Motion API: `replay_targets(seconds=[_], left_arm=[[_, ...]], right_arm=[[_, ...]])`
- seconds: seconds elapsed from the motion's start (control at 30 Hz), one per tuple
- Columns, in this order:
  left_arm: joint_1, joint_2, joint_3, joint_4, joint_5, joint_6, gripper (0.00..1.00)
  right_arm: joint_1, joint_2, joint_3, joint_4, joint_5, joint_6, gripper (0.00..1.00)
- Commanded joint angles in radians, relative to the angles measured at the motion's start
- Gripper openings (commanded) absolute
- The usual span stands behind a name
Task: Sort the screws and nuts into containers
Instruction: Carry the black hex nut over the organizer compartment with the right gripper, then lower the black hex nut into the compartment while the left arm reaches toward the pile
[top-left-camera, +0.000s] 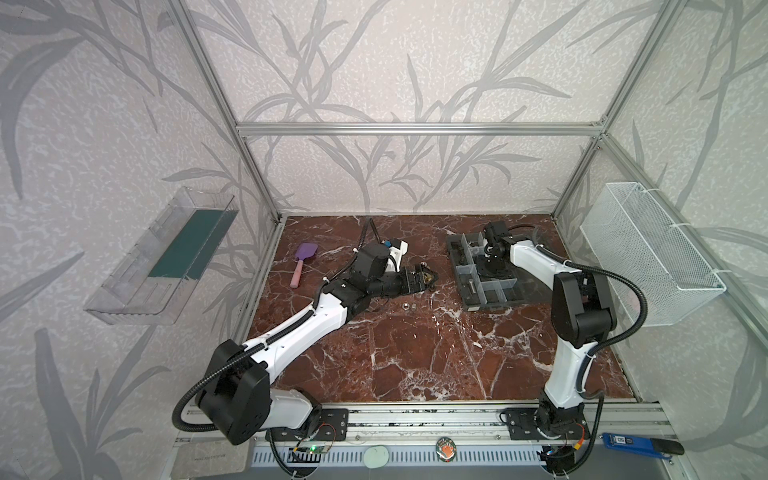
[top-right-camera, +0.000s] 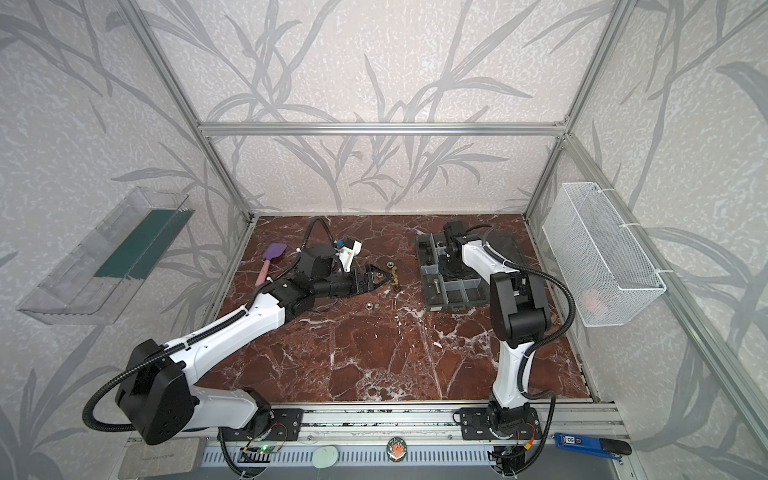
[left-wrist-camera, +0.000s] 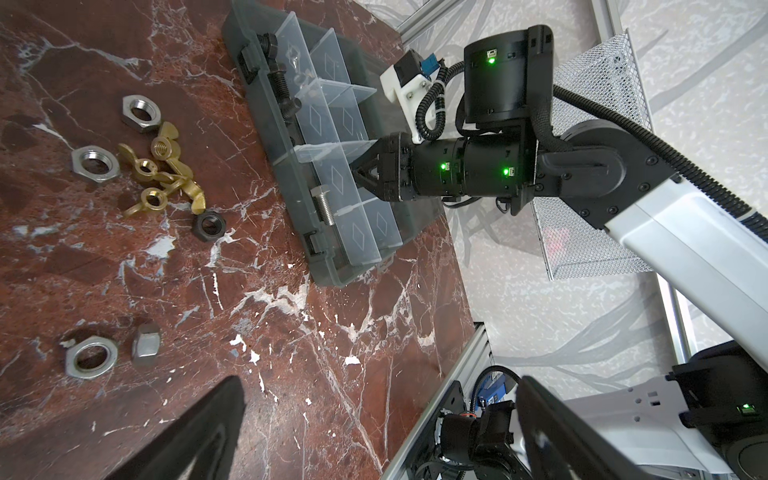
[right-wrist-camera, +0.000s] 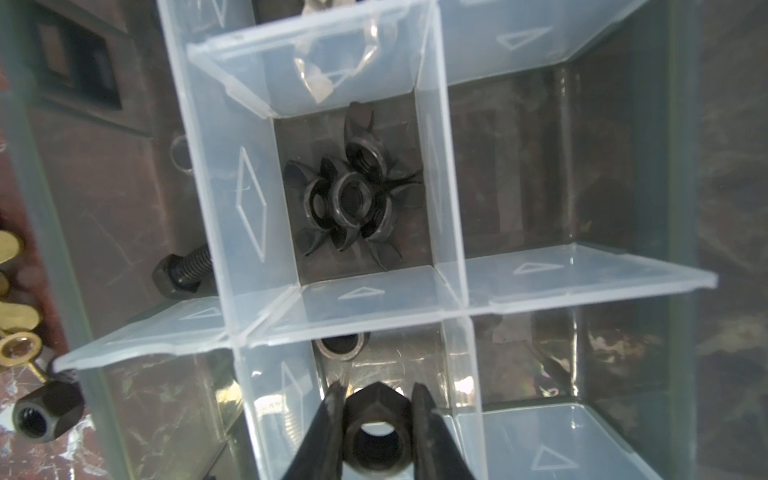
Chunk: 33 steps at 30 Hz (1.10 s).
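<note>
R hand (right-wrist-camera: 379, 399) clamped on black hex nut (right-wrist-camera: 376, 440), over organizer box (top-left-camera: 486, 306), right of centre in both top views. Compartment beneath has another nut (right-wrist-camera: 343, 347); neighbour holds black wing nuts (right-wrist-camera: 353, 199). L hand (left-wrist-camera: 380, 386) open, empty, near brass wing nuts (left-wrist-camera: 162, 174) on table (top-left-camera: 415, 353). Risk: divider (right-wrist-camera: 374, 303) v. close; off-centre release could clip edge, nut bounces into wrong compartment.
</note>
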Motion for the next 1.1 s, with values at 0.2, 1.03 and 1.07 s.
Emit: replay_targets(seconds=[0.2,1.03,1.07], left_arm=[[-0.003,0.017,0.025,-0.019,-0.019,0.011,0.99],[0.026,0.263,0.333,-0.075,-0.016,0.04,0.99],[0.032,0.272,0.341,-0.073,-0.014,0.038,0.99]], right_arm=[[-0.019,0.02,0.009,0.021,-0.01,-0.013,0.18],[-0.065,-0.056,0.196,-0.02,-0.096,-0.028,0.18],[-0.065,-0.05,0.205,-0.034,-0.107,-0.027,0.18]])
